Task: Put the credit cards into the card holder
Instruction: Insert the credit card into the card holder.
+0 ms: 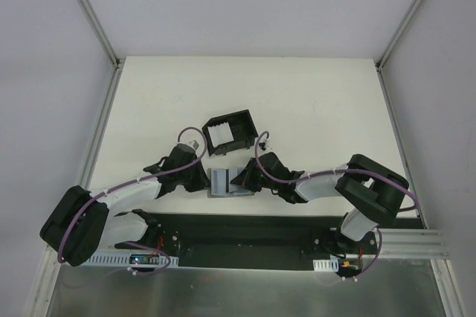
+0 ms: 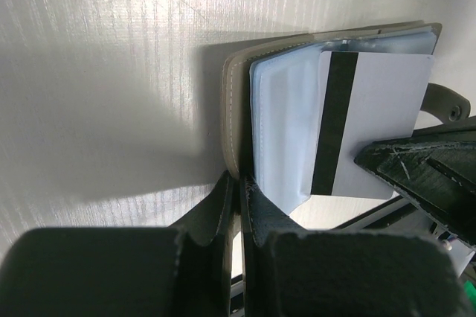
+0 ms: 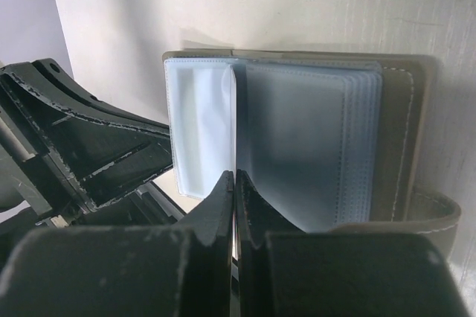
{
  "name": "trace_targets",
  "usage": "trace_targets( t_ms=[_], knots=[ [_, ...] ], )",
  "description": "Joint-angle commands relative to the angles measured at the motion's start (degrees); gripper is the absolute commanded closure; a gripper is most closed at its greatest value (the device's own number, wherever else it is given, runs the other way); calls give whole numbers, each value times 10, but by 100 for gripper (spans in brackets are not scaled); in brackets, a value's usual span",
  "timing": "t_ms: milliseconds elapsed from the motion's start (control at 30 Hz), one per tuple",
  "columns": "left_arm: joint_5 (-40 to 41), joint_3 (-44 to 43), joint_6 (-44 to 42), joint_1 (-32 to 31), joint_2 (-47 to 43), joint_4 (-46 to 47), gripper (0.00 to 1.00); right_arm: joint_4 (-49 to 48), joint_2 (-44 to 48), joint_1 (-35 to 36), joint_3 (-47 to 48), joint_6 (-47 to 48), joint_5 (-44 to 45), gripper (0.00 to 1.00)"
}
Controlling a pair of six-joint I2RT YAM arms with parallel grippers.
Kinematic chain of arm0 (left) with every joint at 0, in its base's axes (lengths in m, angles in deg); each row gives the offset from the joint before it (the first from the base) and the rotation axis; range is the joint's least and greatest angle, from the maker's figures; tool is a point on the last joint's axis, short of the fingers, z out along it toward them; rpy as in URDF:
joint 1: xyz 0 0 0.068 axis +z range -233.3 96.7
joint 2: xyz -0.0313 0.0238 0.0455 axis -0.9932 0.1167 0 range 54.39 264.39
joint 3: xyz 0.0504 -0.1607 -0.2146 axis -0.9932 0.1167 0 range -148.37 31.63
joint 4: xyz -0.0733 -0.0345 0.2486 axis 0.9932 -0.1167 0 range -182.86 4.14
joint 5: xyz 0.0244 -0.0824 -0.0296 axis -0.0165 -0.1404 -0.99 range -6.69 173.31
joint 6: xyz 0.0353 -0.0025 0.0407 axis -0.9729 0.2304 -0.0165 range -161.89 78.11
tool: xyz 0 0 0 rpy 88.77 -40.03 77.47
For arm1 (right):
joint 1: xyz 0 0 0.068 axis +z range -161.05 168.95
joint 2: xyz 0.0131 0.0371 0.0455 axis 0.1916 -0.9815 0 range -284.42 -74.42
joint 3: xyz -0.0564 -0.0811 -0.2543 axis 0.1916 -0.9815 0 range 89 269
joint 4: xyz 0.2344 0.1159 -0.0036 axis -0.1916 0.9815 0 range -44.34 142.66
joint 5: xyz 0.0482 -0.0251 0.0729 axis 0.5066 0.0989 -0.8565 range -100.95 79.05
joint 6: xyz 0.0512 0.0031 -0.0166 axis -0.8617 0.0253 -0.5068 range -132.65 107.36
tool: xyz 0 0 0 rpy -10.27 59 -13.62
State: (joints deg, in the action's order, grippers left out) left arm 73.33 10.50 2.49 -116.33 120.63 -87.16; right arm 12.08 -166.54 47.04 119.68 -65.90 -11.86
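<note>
A black bin stands open-topped on the table, just behind a grey wallet (image 1: 222, 181) that lies open with its clear sleeves (image 2: 286, 131) fanned. One credit card (image 2: 379, 116) shows a pale face with a black stripe and stands half out of the sleeves. My right gripper (image 3: 235, 174) is shut on its lower edge, so I see it edge-on as a thin line (image 3: 235, 109). My left gripper (image 2: 241, 179) is shut, with its tips against the wallet's near edge where the cover (image 2: 232, 109) meets the sleeves. I cannot tell whether it pinches the cover.
Both arms meet over the wallet near the table's front edge, left gripper (image 1: 206, 180) and right gripper (image 1: 244, 180) a few centimetres apart. The black base rail (image 1: 245, 231) runs just in front of them. White walls enclose the table at left and right.
</note>
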Motion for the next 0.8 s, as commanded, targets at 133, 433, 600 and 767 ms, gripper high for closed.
trace_targets(
  t_ms=[133, 433, 600, 767],
  knots=[
    [40, 7, -20, -3, 26, -60, 100, -64, -32, -3, -15, -37, -57, 100],
    [46, 16, -17, -3, 19, -62, 100, -34, -15, -16, -26, -33, -74, 100],
    [48, 14, -17, -3, 20, -62, 100, -27, -19, -20, -22, -32, -78, 99],
    [47, 9, -21, -3, 27, -62, 100, -27, -57, -22, 11, -25, -120, 100]
  ],
)
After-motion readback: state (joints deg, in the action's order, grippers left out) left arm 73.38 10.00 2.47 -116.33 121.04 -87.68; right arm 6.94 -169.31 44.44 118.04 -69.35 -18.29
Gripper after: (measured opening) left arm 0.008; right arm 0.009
